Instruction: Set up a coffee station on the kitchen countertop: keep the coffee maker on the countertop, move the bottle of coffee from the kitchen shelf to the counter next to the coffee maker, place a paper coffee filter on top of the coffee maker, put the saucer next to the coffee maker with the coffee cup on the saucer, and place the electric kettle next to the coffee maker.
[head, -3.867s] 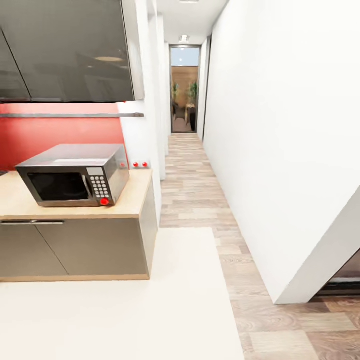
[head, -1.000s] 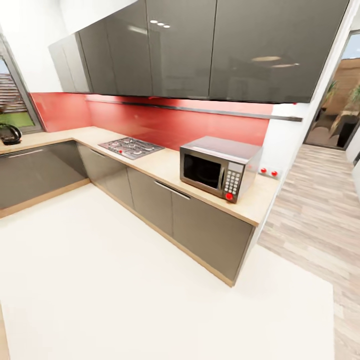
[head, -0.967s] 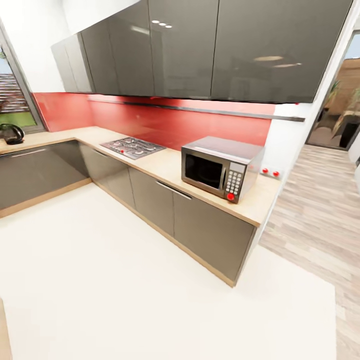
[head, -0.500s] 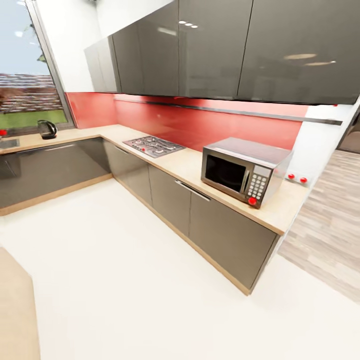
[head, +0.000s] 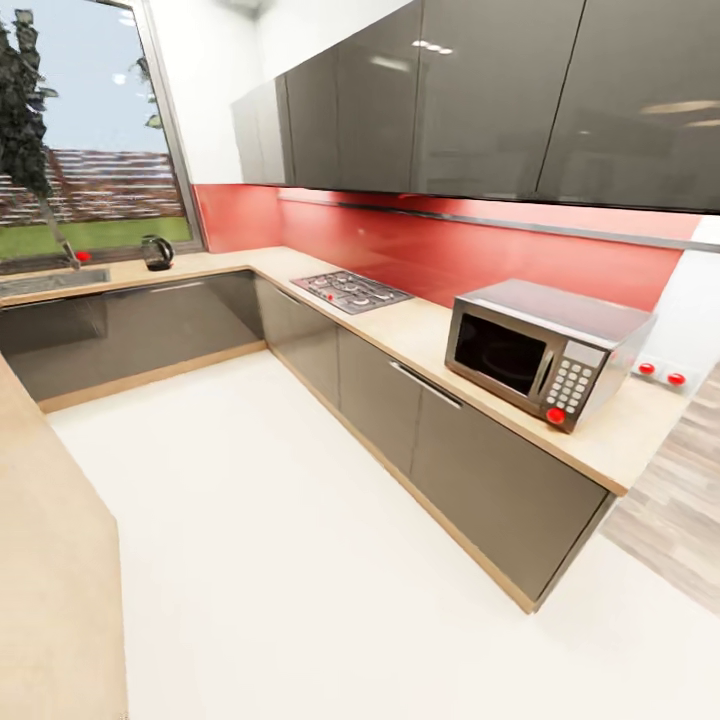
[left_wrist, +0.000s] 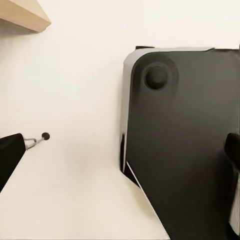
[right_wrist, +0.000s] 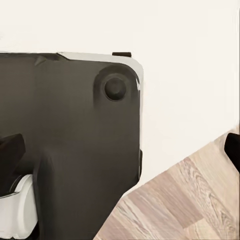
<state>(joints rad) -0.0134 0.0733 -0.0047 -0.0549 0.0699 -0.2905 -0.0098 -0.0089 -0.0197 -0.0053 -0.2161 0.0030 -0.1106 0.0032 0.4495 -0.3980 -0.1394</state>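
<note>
Electric kettle (head: 155, 253) upright on kitchen countertop (head: 430, 335); handle direction unclear.

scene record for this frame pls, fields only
setting: L-shaped kitchen countertop, grey fronts below
kettle: electric kettle on the far counter run by the window
hob: gas hob set in the counter
microwave: microwave near the counter's right end
task progress: robot in transit, nothing held visibly
grippers: state unclear

I face a red backsplash (head: 480, 250) under glossy dark grey wall cabinets (head: 450, 100). To my far left, a large window (head: 90, 150) shows grass and a fence. The pale cream floor (head: 300, 520) meets wood-look planks (head: 680, 510) at right.
</note>
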